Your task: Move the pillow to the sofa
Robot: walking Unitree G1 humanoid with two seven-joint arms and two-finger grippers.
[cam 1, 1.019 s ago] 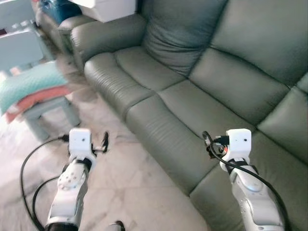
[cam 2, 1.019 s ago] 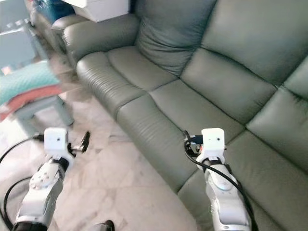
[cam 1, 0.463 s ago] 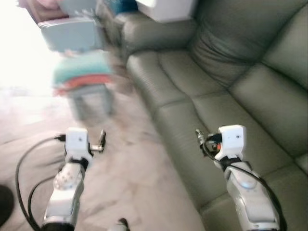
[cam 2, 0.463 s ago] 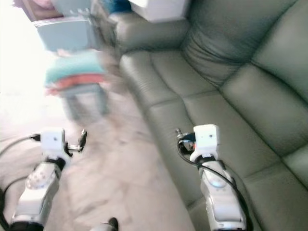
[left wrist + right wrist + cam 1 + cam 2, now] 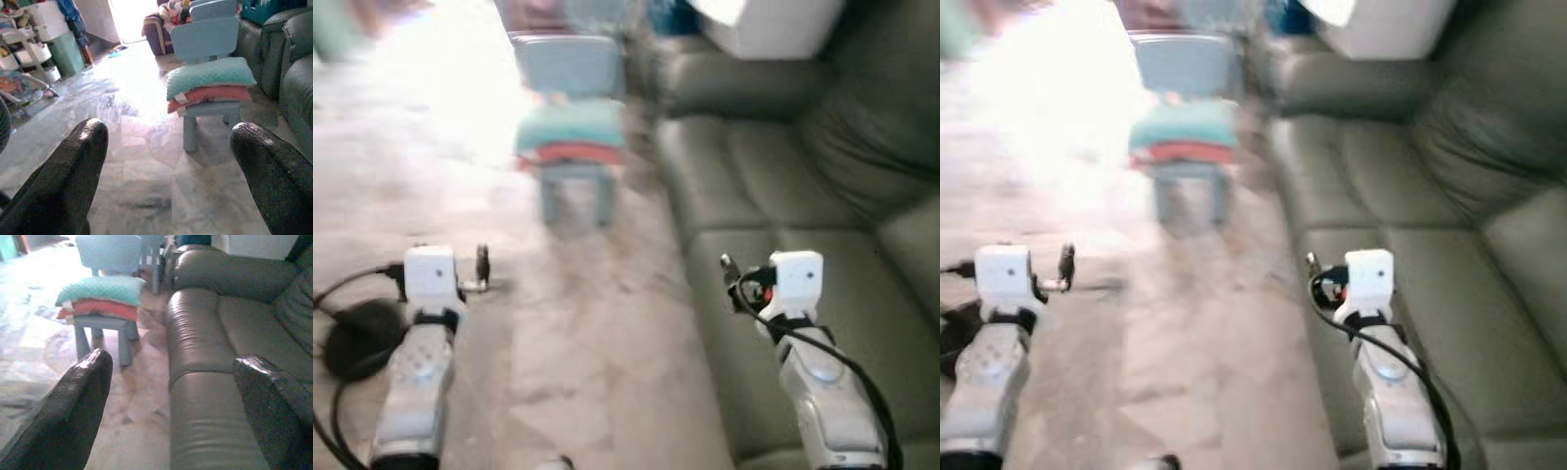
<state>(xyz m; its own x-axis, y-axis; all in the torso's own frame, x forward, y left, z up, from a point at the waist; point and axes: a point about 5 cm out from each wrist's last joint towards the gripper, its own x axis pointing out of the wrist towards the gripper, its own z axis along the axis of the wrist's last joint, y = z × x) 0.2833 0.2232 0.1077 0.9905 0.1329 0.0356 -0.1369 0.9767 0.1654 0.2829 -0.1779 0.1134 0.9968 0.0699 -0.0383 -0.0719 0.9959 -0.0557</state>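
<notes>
Progress: I am judging the task as barely begun. Nothing is picked up yet, and the whole carry to the sofa (image 5: 773,186) is left to do.
Pillow: a teal quilted pillow (image 5: 210,73) is lying on top of a red cushion (image 5: 208,94), both stacked on the seat of a small pale blue chair (image 5: 108,254). It is sitting well ahead of both claws, nearer the left one's line of sight.
Left claw: I am holding the left claw (image 5: 481,266) out low over the floor, with the chair straight beyond its tips. Its two black fingers (image 5: 80,161) are standing wide apart with nothing between them.
Right claw: I am holding the right claw (image 5: 727,266) out at the front edge of the sofa seat, the chair ahead and off toward the left claw's side. Its fingers (image 5: 80,396) are also spread wide and empty.
Sofa: dark green leather, running alongside the right claw and past it to an armrest close beside the chair.
Around: pale marble floor (image 5: 568,333) is stretching between the claws and the chair. A dark round object (image 5: 357,338) with cables is lying by my left arm; I cannot tell what it is. A white box (image 5: 773,24) is sitting behind the sofa arm. Shelves and a green bin (image 5: 68,58) are standing far beyond the left claw.
In the way: nothing is lying on the floor between the claws and the chair. The head views are blurred and glare is washing out the far floor.
</notes>
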